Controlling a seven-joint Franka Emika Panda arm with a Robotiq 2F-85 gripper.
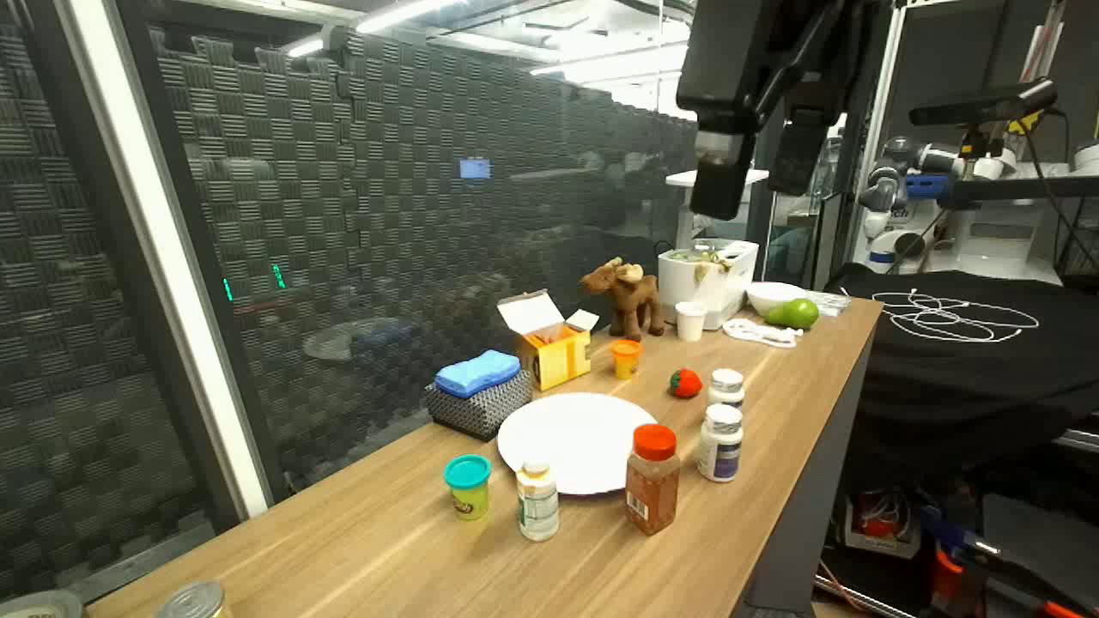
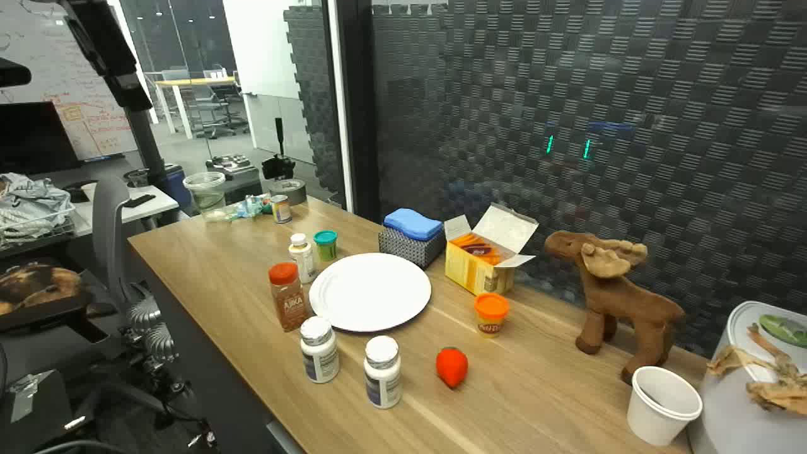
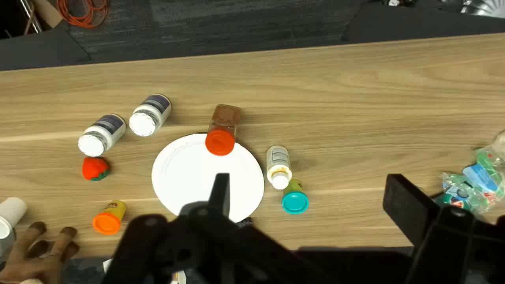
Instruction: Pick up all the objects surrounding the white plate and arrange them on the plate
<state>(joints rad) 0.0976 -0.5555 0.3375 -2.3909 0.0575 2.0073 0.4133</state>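
Observation:
The white plate (image 1: 571,438) lies bare on the table; it shows in the wrist view (image 3: 185,169), partly behind a finger. Around it stand a red-lidded spice jar (image 2: 290,302), a small white bottle (image 2: 302,258), a teal-lidded tub (image 2: 326,246), two white pill bottles (image 2: 319,353) (image 2: 383,375), a red strawberry (image 2: 452,367) and an orange-lidded tub (image 2: 491,315). A yellow box (image 1: 562,356) and a dark woven box (image 1: 481,412) with a blue sponge (image 1: 478,373) on top stand behind. My gripper (image 3: 307,181) is open and empty, high above the table; it shows in an exterior view (image 1: 755,176).
A plush moose (image 1: 628,296), white paper cup (image 1: 690,322), white bin (image 1: 713,279), white bowl (image 1: 775,296) and green fruit (image 1: 794,314) stand at one end. Cans (image 2: 281,209) and plastic wrappers (image 2: 249,207) lie at the opposite end. A dark wall runs along the back edge.

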